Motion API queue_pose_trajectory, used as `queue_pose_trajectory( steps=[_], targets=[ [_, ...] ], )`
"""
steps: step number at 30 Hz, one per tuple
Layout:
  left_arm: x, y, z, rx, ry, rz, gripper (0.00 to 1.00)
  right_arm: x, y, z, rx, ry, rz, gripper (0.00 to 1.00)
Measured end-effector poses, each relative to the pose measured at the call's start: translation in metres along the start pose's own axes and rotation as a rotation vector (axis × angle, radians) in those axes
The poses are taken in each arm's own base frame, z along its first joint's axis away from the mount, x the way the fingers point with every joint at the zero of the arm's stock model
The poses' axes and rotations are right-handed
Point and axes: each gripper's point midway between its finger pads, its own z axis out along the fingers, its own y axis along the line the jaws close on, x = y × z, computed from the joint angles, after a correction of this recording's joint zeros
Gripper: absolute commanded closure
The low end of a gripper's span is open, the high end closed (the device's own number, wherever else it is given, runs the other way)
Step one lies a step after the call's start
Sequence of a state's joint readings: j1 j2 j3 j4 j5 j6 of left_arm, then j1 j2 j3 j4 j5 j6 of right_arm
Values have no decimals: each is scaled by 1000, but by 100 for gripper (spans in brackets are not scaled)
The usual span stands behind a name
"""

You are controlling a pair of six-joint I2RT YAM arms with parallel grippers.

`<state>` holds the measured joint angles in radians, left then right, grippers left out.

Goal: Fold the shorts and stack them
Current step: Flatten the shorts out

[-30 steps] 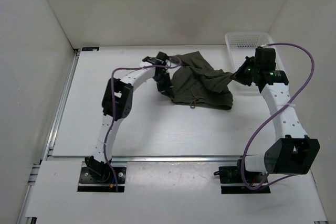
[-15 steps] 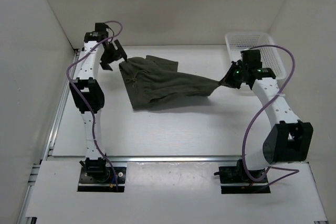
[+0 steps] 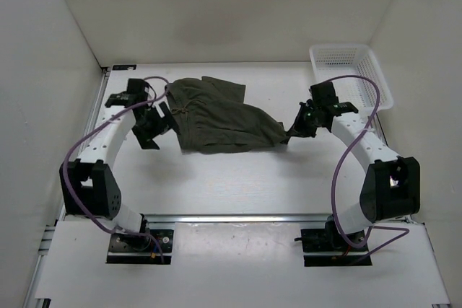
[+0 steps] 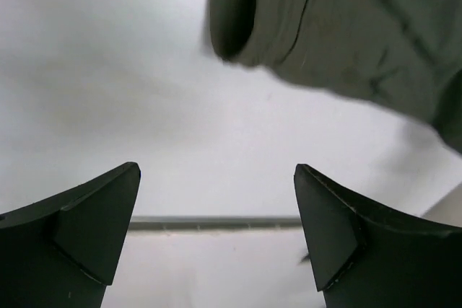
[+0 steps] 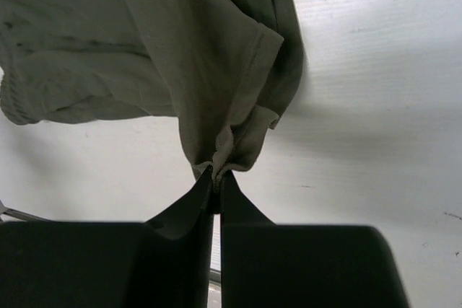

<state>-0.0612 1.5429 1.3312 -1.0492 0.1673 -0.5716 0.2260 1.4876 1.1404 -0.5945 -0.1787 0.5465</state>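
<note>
I see the shorts [image 3: 216,115], dark olive, lying crumpled and partly spread on the table [image 3: 238,178]. A white basket [image 3: 346,55] stands off beyond their right end. The right gripper [image 3: 292,132] sits at the shorts' right tip, jaws pinched tight on a small bunch of hem. Its wrist view shows the cloth gathered between the closed fingers. The left gripper [image 3: 153,128] hangs just off the shorts' left edge, jaws spread wide, holding nothing. A thick rolled edge, likely the waistband, lies just ahead of it, not touching. I judge the fabric light, soft and limp: it will sag and wrinkle rather than slip. The best hold looks like a hem or waistband corner, pinched through both layers.
</note>
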Motion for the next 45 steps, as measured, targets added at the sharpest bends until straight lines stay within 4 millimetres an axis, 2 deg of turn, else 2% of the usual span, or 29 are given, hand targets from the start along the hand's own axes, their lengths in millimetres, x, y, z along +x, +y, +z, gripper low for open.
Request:
queue_pose_trajectory(
  steps=[1, 3, 7, 10, 14, 18, 22, 25, 26, 27, 28, 31, 34, 37, 40, 42, 45],
  targets=[
    [16, -1, 5, 13, 36, -3, 0, 2, -1, 1, 2, 5, 0, 100],
    [34, -5, 23, 6, 106, 6, 4, 6, -3, 3, 5, 14, -1, 100],
    [42, -20, 70, -66, 178, 79, 9, 11, -4, 6, 8, 24, -4, 100],
    [36, -38, 90, -102, 166, 140, 17, 12, -3, 7, 5, 23, -7, 100],
    [14, -57, 91, -110, 87, 175, 20, 13, -3, 6, 4, 22, -9, 100],
    [-6, -62, 85, -133, 19, 179, 19, 13, -3, 6, 4, 21, -9, 100],
    [-10, -56, 99, -174, 27, 175, 19, 13, -3, 6, 4, 20, -10, 100],
    [-1, -49, 117, -196, 84, 177, 40, 13, -3, 6, 4, 21, -10, 100],
    [1, -48, 121, -197, 98, 177, 51, 12, -4, 6, 5, 20, -10, 100],
    [5, -47, 124, -197, 116, 179, 81, 12, -4, 6, 7, 19, -10, 100],
    [8, -46, 126, -196, 130, 178, 90, 12, -4, 6, 8, 18, -10, 100],
    [8, -48, 123, -175, 137, 182, 90, 12, -5, 6, 13, 17, -9, 100],
    [4, -52, 111, -150, 116, 178, 90, 12, -5, 6, 14, 16, -12, 100],
    [-5, -55, 84, -111, 62, 168, 90, 12, -5, 5, 14, 14, -13, 100],
    [-7, -53, 48, -64, -6, 159, 90, 11, -4, 3, 8, 9, -16, 100],
    [-3, -47, 28, -44, -39, 145, 90, 11, -2, 1, 2, 0, -19, 100],
    [16, -27, 21, -64, -44, 109, 90, 13, -3, 0, 0, -3, -20, 100]
  ],
)
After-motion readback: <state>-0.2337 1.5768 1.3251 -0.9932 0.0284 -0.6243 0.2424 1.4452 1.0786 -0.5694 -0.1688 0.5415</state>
